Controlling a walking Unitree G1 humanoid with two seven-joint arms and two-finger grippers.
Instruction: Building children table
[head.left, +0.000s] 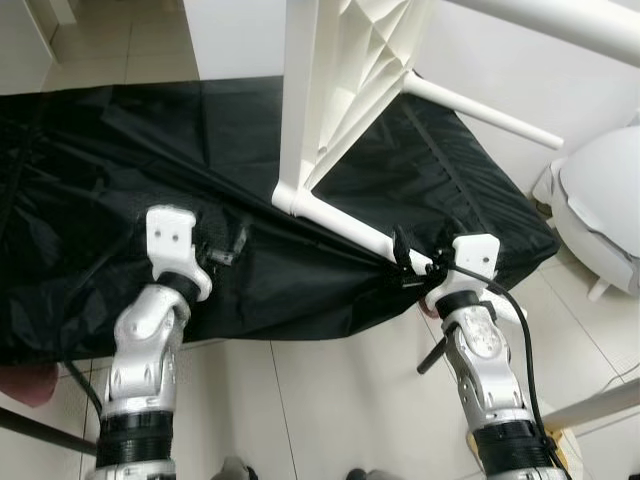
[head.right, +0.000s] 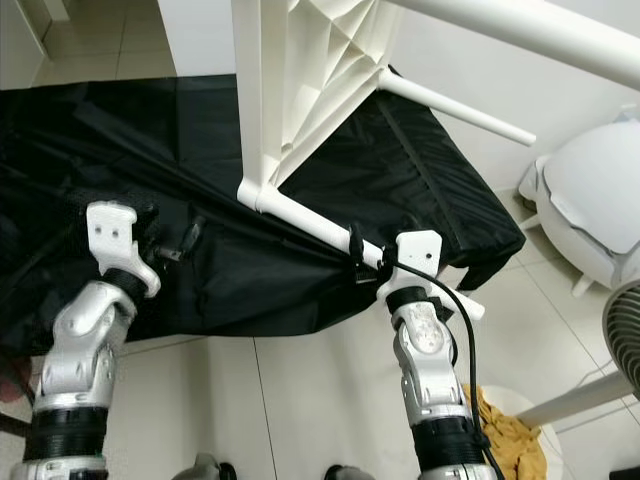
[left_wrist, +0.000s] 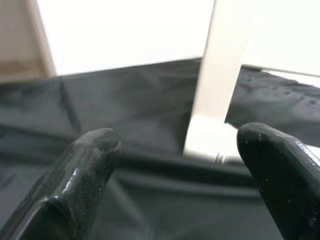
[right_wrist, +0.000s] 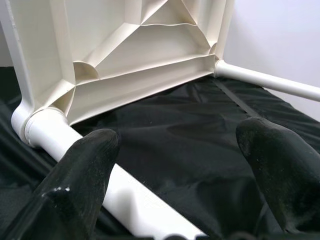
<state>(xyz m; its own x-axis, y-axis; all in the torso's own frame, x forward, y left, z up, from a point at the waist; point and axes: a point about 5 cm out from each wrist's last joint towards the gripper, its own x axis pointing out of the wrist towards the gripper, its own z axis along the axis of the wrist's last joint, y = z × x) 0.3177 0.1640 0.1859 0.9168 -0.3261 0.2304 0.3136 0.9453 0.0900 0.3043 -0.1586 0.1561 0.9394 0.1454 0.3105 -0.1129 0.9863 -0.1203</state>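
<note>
So the right pincer (head.left: 408, 262) sits spread beside the table leg (head.left: 350, 230) at 4 o'clock; left pincer (left_wrist: 185, 165) gapes empty. Clamp squarely, then twist it into the tabletop (head.left: 340, 70).

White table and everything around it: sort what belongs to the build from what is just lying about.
Belongs to the job:
- white table top, tipped on its edge
- table leg plugged into its corner
- right gripper at that leg, jaws open
- left gripper, jaws open

Just lying about:
- black cloth
- yellow rag
- fan
</note>
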